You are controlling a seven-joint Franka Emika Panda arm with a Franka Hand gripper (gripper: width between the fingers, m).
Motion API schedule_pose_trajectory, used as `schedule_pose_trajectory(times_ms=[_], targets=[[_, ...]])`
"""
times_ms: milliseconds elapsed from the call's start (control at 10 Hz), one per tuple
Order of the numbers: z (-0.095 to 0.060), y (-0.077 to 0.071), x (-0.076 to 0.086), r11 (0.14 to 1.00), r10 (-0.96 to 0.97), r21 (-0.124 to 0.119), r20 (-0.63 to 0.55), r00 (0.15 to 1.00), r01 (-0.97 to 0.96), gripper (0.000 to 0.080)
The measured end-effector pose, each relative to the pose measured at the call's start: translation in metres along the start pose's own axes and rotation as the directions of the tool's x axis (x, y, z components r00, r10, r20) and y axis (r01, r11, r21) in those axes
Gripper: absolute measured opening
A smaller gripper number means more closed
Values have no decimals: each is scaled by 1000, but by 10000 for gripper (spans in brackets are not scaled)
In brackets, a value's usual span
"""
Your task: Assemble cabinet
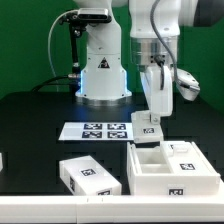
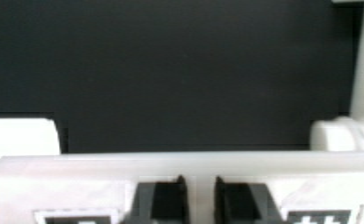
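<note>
black table [image 1: 40,108], cabinet [image 1: 150,178], marker board [image 1: 105,130], white block [image 1: 88,176]

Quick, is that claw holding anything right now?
Gripper: narrowly parted, low at the cabinet; it grips a white tagged piece.

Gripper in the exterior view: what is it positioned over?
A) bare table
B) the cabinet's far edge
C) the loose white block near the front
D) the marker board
B: the gripper hangs at the far edge of the cabinet, apart from the marker board and the block.
</note>
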State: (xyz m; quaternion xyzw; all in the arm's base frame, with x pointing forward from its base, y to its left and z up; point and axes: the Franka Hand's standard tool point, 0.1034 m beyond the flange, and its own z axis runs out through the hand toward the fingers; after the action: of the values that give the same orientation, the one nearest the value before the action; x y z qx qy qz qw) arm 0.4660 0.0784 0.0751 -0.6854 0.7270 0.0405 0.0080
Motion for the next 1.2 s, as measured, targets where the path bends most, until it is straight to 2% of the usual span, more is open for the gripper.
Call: schedule_pose_trajectory(times_ms=[300,600,700,900,1100,1200], targets=[[-6,-11,4,1000,-3,8,0,1000,3,64],[-18,-32,5,1000,2,27,6,1000,-2,64],[-18,-33,5,1000,4,28,6,1000,-4,64],[-13,-25,5,1000,4,14,4,1000,-4,64],[-3,-10,8,1000,5,-5,-5,1000,-5,64],[1,-7,8,1000,-1,0,-13,1000,1,64]])
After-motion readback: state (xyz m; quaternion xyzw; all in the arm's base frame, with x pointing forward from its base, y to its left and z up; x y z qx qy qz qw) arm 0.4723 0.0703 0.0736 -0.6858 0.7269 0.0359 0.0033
